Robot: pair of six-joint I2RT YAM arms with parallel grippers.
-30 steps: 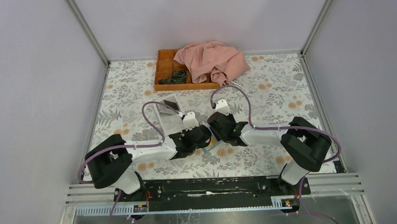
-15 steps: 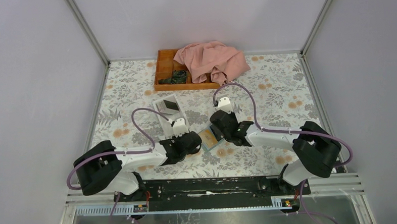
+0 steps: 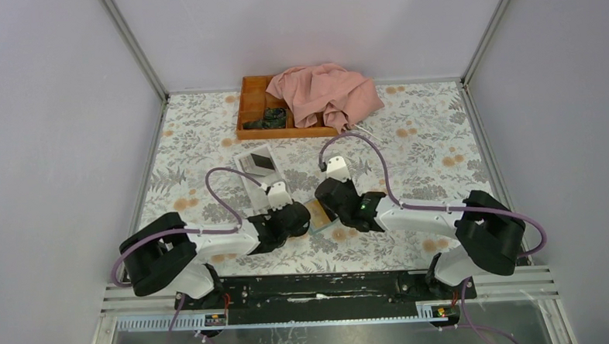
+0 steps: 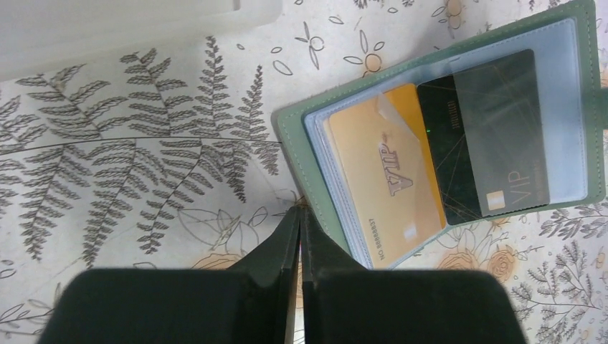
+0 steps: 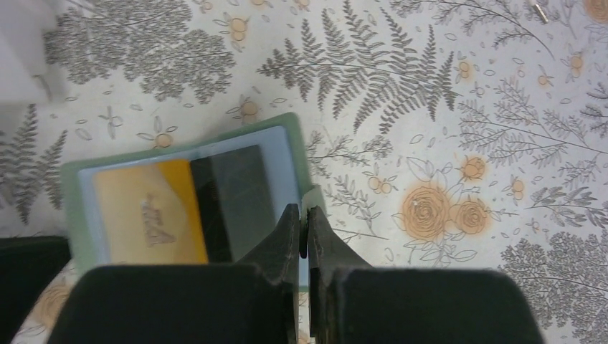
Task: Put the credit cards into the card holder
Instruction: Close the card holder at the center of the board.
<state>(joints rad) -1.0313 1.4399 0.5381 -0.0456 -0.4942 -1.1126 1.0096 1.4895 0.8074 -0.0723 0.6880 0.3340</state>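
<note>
Holder [image 4: 563, 86] open; orange card [image 4: 383, 172], dark card [image 4: 487, 136] inside. Left gripper [image 4: 300, 215], right gripper [image 5: 304, 215] both closed, tips at opposite holder edges.

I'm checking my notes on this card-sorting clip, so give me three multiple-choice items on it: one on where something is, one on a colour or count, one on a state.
1. Where does the card holder lie?
A. At the far left corner.
B. On the table, between the left gripper and the right gripper.
C. At the far right corner.

2. Which cards show inside it?
A. A gold card and a black card.
B. Three blue ones.
C. One red one.

3. The card holder is:
A. Folded shut.
B. Lying open.
C. Standing on edge.

Key:
1 B, the top view shows it between both sets of fingertips.
2 A, both wrist views show gold beside black.
3 B, its clear sleeves face up.
</note>
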